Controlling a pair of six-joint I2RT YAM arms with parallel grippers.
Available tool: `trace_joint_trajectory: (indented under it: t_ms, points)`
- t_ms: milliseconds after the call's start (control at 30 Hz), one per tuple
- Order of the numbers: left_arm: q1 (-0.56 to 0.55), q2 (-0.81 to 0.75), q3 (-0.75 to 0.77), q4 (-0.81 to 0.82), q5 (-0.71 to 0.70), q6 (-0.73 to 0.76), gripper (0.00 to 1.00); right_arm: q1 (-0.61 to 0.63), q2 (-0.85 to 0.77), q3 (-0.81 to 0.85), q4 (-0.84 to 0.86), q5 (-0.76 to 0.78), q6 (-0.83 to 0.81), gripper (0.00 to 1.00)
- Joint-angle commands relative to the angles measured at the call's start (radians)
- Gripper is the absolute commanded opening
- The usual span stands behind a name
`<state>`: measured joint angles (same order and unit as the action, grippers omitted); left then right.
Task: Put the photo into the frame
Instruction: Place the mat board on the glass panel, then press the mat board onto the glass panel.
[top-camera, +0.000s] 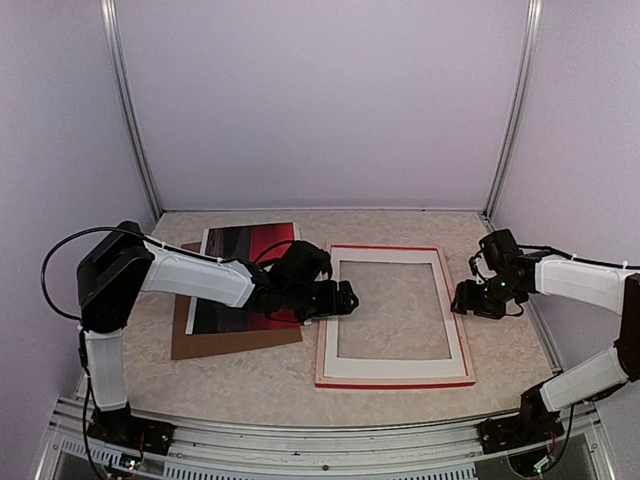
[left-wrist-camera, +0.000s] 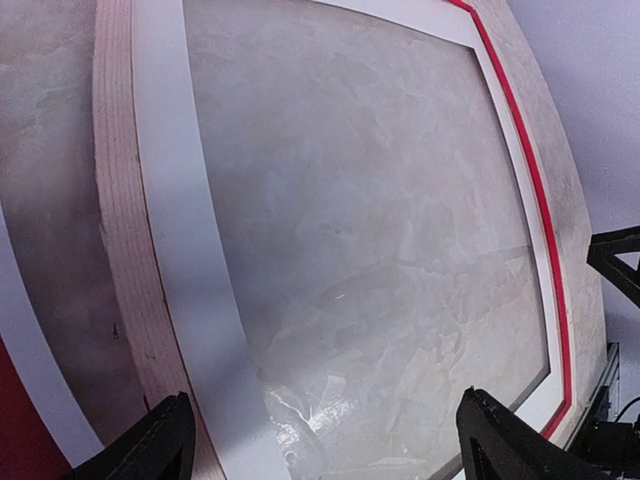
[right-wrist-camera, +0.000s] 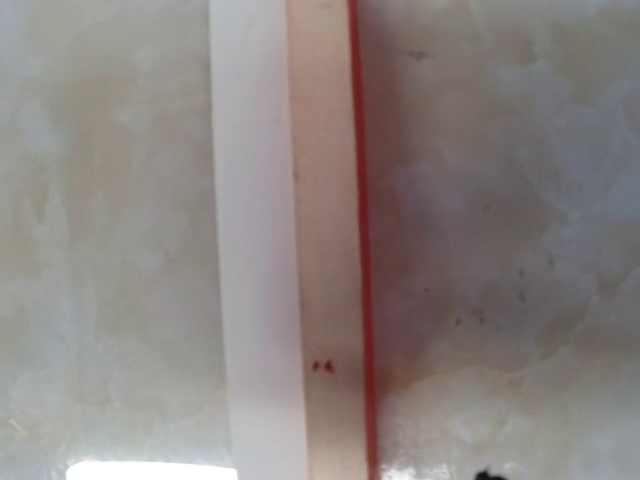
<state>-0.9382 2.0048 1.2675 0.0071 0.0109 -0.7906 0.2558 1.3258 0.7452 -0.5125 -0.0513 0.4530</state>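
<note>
Frame (top-camera: 395, 384): lying flat on the table (top-camera: 280, 385), right of centre, pale wood side up, with red showing only along its outer rim.
Mat (top-camera: 400, 366): sitting inside the frame, with the table's pattern showing through its opening.
Photo (top-camera: 250, 262): lying left of the frame, toward the far side, on top of the board (top-camera: 230, 342). It is near the frame's far-left corner but apart from it, and neither gripper is touching it.
Left gripper (top-camera: 340, 298): hovering over the frame's left rail, jaws standing wide with nothing between them.
Right gripper (top-camera: 468, 298): sitting at the frame's right rail. The wrist view is showing only rail and mat strip; the jaws are part open, but I cannot tell whether it is touching.
Step (judged): the frame and mat are looking ready to receive the photo, and the pick-up is not yet begun.
Next (judged): the left arm, being closer, is the one to swing left and far to the photo. The print is thin and flat, so it is calling for a pinch at an edge clear of the board. It then needs carrying over the mat opening and laying down square to the rails.
Risk (judged): snagging the board along with the photo.
</note>
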Motion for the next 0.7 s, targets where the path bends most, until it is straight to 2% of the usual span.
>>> trace_joint_trajectory:
  t_ms: [0,233,400,533,667]
  points:
    - [-0.003,-0.069,0.015,-0.065,-0.08,0.054,0.91,0.019,0.008,0.026,-0.006,0.004,-0.001,0.65]
    - [-0.005,-0.151,0.018,-0.196,-0.243,0.123,0.95,0.076,-0.006,0.062,-0.003,0.043,0.001,0.66]
    - [0.027,-0.239,-0.042,-0.224,-0.269,0.159,0.96,0.217,-0.009,0.111,0.083,0.023,0.014,0.65]
    - [0.073,-0.315,-0.119,-0.234,-0.286,0.16,0.97,0.36,0.065,0.154,0.226,-0.031,0.047,0.62]
    - [0.145,-0.411,-0.192,-0.241,-0.294,0.161,0.99,0.472,0.215,0.221,0.326,-0.111,0.059,0.59]
